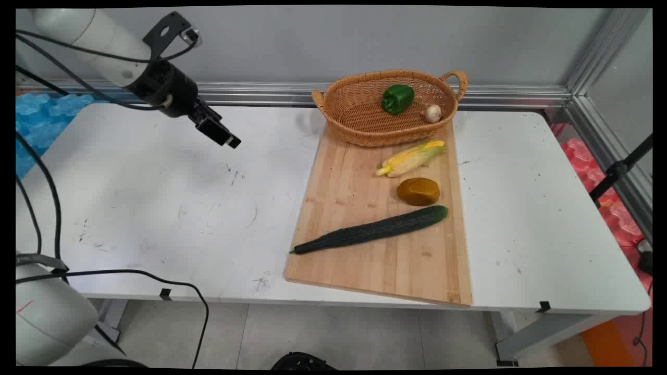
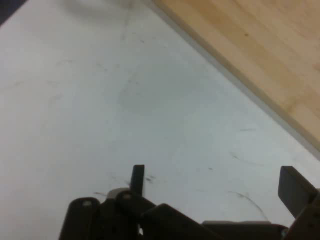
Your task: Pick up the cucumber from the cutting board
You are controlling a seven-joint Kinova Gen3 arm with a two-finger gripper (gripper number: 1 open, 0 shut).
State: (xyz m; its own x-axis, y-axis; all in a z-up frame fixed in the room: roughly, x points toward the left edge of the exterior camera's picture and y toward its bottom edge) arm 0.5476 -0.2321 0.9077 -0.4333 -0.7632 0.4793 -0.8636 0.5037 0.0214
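Grey wall behind, aluminium rail along its foot; below it a white table [image 1: 156, 198], scuffed with dark marks.

Left: my claw [image 1: 220, 133] hangs in the air over the table's far left part, tilted down toward the right. It is released. In the hand view my two fingers [image 2: 138, 177] stand wide apart over bare table [image 2: 100, 100] with nothing between them. I touch nothing.

Centre right: a wooden cutting board [image 1: 365, 260] lies flat, well apart from my claw. The hand view shows only its edge [image 2: 260, 55], at the upper right.

On the board, far to near:
- A wicker basket [image 1: 354, 120] on the far end, holding a green pepper [image 1: 397, 99] and a small pale bulb [image 1: 433, 113].
- An ear of corn [image 1: 411, 158] just beside the basket.
- A brownish-yellow lump [image 1: 418, 191].
- A long dark cucumber [image 1: 372, 230] lying aslant, its thin end at the board's left edge.

Limits of view: I cannot tell whether the bulb is garlic or a mushroom, nor what the lump is. No vegetable shows in the hand view. The arm is cut off at the upper left.
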